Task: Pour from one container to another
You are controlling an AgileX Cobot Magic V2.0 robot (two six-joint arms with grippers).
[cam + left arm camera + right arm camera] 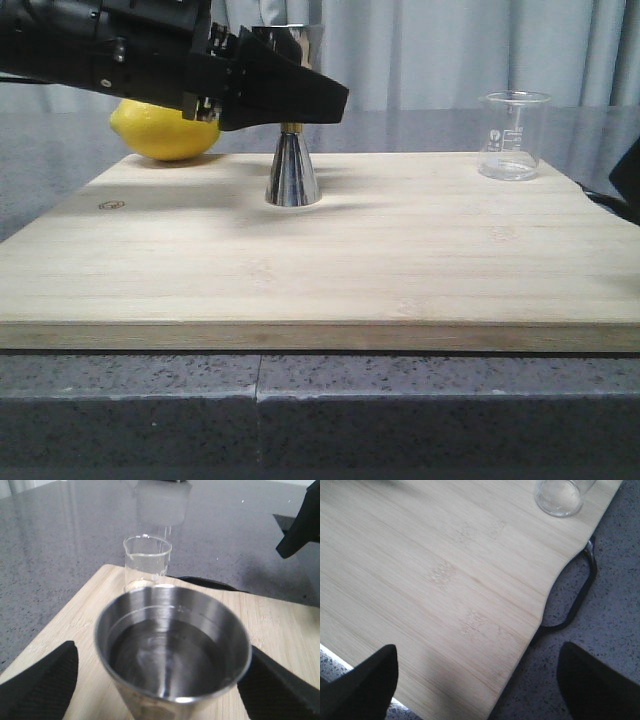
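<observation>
The steel jigger (292,172) stands upright on the bamboo board (320,260), left of middle towards the back. My left gripper (322,100) reaches in at its upper cup. In the left wrist view the jigger (170,650) sits between the black fingers (47,680) and holds clear liquid. The left finger is apart from the cup; the gripper is open. The glass beaker (513,135) stands at the board's back right corner; the beaker (147,562) shows beyond the jigger and the beaker (560,495) shows by the board's edge. My right gripper (477,652) hangs open over the board's right edge, holding nothing.
A lemon (165,130) lies at the board's back left, behind my left arm. A black metal handle (580,595) sticks out from the board's right edge. The board rests on a grey speckled counter (320,410). Part of my right arm (630,180) shows at the far right.
</observation>
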